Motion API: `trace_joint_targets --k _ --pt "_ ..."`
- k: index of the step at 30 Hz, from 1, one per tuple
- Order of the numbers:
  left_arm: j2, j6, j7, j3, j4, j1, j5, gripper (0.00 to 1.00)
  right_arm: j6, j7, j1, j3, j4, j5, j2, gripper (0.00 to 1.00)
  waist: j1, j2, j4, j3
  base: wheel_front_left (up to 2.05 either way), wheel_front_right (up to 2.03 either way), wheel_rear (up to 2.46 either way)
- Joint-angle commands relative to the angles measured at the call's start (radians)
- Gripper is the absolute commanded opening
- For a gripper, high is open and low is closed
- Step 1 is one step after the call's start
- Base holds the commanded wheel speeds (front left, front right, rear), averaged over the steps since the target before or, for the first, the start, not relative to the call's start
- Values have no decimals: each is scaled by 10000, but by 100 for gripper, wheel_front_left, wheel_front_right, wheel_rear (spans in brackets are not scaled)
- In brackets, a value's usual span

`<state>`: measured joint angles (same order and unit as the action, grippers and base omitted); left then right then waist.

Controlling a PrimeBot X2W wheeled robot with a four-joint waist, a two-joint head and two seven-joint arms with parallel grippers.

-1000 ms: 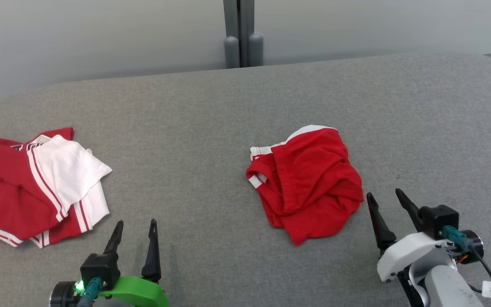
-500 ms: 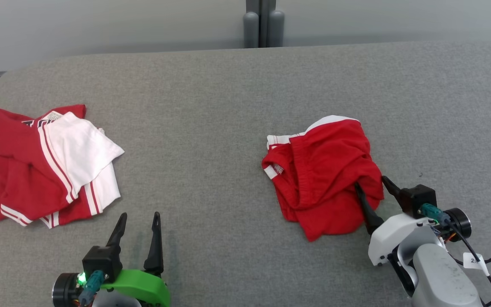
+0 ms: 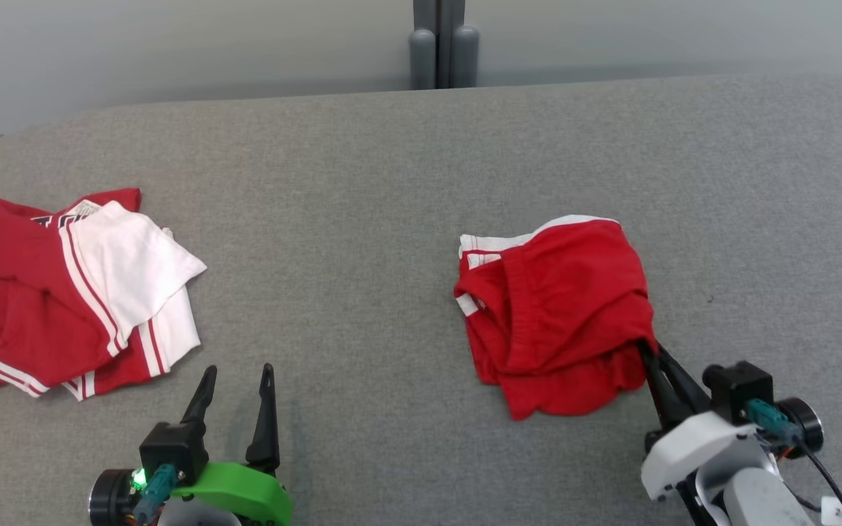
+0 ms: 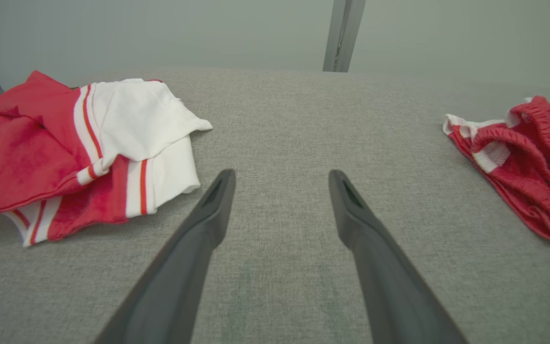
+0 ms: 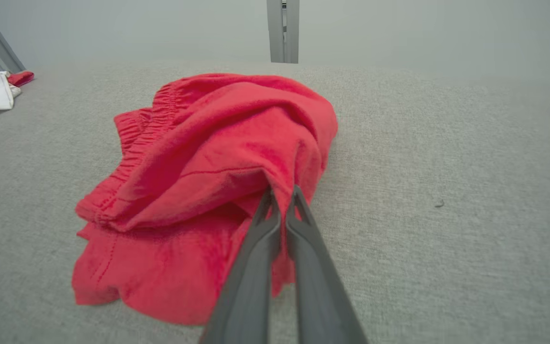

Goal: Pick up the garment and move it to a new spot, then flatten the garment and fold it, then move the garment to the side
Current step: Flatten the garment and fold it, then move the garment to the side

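Pinching red garment (image 3: 560, 307) edge, right pincer (image 3: 647, 347) angled low; left pincer (image 3: 237, 370) spread.

The left tool (image 3: 237, 370) sits low at the robot's left on its green wrist (image 3: 234, 497), its two dark fingers pointing forward and spread wide with nothing between them. The right tool (image 3: 653, 356) reaches forward and inward from its white wrist (image 3: 691, 442), fingers pressed together, pinching the near right edge of the red garment (image 3: 560, 292).
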<state>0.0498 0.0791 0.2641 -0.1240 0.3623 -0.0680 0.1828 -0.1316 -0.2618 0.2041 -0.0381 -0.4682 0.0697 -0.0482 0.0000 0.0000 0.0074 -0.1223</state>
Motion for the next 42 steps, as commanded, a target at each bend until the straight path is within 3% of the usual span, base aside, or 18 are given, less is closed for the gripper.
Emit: trace_joint_targets --k 1,6,7,8,9,10,17,30,42 --pt "29 -24 3 19 -36 97 39 100 19 -44 -436 162 193 89 -50 0 0 0 -78 -1 0 0 0" --pt "31 9 2 -38 -23 58 21 100 19 -44 -1249 604 354 -11 -50 0 0 0 -197 -13 0 0 0" --pt "29 11 3 -39 -18 57 6 100 19 -44 -1338 661 306 -64 -47 15 0 0 -213 -1 0 0 0" --pt "29 14 3 -38 -9 54 -10 100 19 -44 -1443 775 165 -133 -49 43 0 0 -224 13 0 0 0" --pt "31 17 2 -37 3 54 -15 100 19 -44 -1497 848 46 -104 -50 81 0 0 -230 29 0 0 0" --pt "29 20 2 -41 15 58 -34 100 19 -44 -1499 883 -25 -6 -47 100 0 0 -235 55 0 0 0" --pt "29 -50 2 25 0 209 -77 100 19 -44 -1704 1257 296 201 -47 100 0 0 -292 219 0 0 0" --pt "29 -98 3 241 -257 -66 -286 100 19 -44 -898 1095 2616 1256 -46 100 0 0 -426 241 0 0 0" --pt "29 -12 2 210 -484 -236 -508 100 19 -44 -36 1090 1296 1308 -49 100 0 0 -310 82 0 0 0"
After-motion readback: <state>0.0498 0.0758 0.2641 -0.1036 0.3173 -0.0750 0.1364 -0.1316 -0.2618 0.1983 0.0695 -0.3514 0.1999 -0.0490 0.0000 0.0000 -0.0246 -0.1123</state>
